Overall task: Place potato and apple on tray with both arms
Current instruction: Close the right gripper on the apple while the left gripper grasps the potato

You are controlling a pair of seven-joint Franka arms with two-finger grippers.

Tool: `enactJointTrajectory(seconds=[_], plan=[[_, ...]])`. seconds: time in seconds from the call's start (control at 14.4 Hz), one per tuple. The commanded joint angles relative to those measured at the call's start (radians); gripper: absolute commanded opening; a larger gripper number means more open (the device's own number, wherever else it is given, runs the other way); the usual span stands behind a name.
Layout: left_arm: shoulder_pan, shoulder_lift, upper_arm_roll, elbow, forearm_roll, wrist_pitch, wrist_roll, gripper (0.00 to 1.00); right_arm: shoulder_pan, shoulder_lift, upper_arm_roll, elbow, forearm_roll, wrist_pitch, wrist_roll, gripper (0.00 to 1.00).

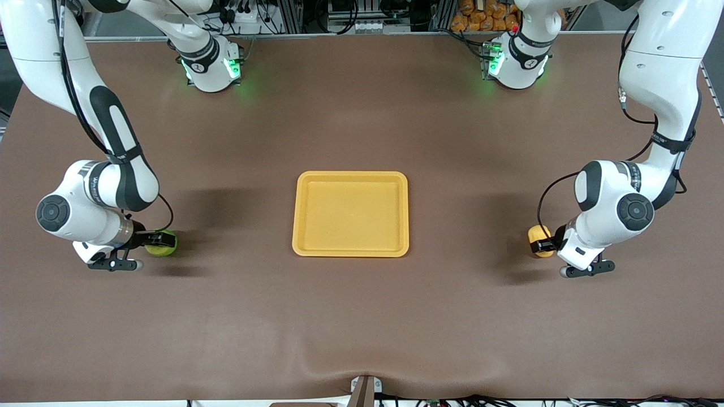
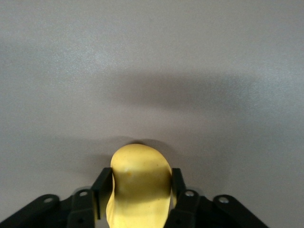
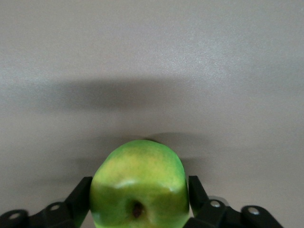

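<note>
I had my left gripper (image 1: 544, 245) clamped on the potato (image 1: 537, 236) at its end of the table, my right gripper (image 1: 156, 240) on the apple (image 1: 163, 246); next, I judged, came lifting both toward the empty tray (image 1: 351, 249) between them.

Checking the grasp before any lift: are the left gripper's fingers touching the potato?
Touching. The left wrist view shows the left gripper with both fingers pressed against the sides of the potato, no gap showing.
</note>
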Motion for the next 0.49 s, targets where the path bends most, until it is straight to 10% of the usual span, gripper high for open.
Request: enactJointTrajectory(seconds=[0.0,0.14,0.42], plan=[[0.006,-0.004,-0.004,-0.007,-0.01,0.014,-0.01,0.27,-0.006,0.002,0.01,0.002,0.046,0.001,0.002,0.05],[0.001,-0.015,-0.004,-0.001,-0.008,0.012,-0.005,0.02,-0.006,0.002,0.01,0.004,0.048,-0.002,0.002,0.03],[-0.002,-0.044,-0.013,0.005,-0.007,0.002,0.006,0.0,-0.005,-0.014,0.01,0.013,0.048,-0.021,-0.011,0.0]])
